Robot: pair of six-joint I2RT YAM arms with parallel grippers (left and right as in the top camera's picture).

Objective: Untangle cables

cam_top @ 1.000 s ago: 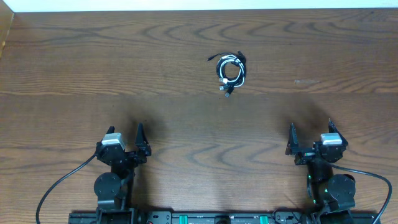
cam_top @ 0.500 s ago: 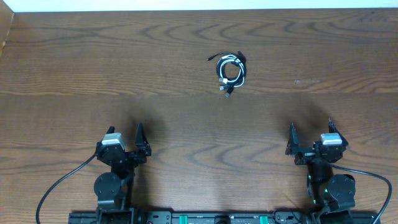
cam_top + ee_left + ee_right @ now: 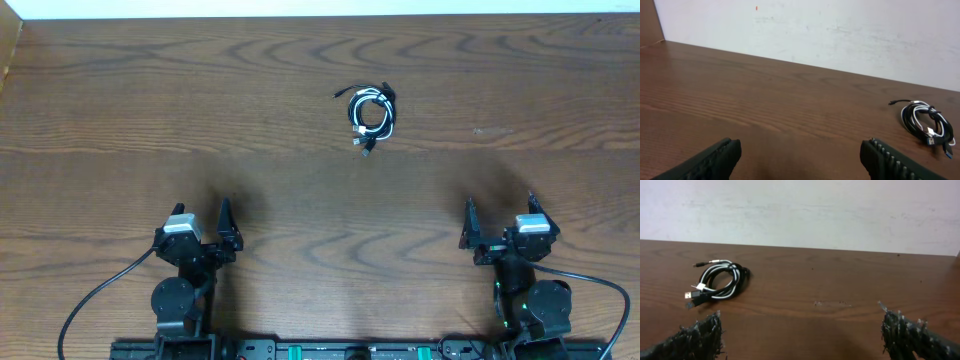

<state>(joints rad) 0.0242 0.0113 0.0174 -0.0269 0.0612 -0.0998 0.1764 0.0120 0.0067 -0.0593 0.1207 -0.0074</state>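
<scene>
The cables (image 3: 371, 114) lie as one small coiled bundle, a black cord and a white cord wound together, on the far middle of the wooden table. The bundle also shows at the right in the left wrist view (image 3: 928, 122) and at the left in the right wrist view (image 3: 718, 282). My left gripper (image 3: 205, 222) is open and empty near the front left edge. My right gripper (image 3: 498, 218) is open and empty near the front right edge. Both are far from the bundle.
The brown wooden table (image 3: 200, 120) ends at a white wall at the back (image 3: 840, 35). Thick black arm wires (image 3: 95, 300) trail from both grippers at the front edge.
</scene>
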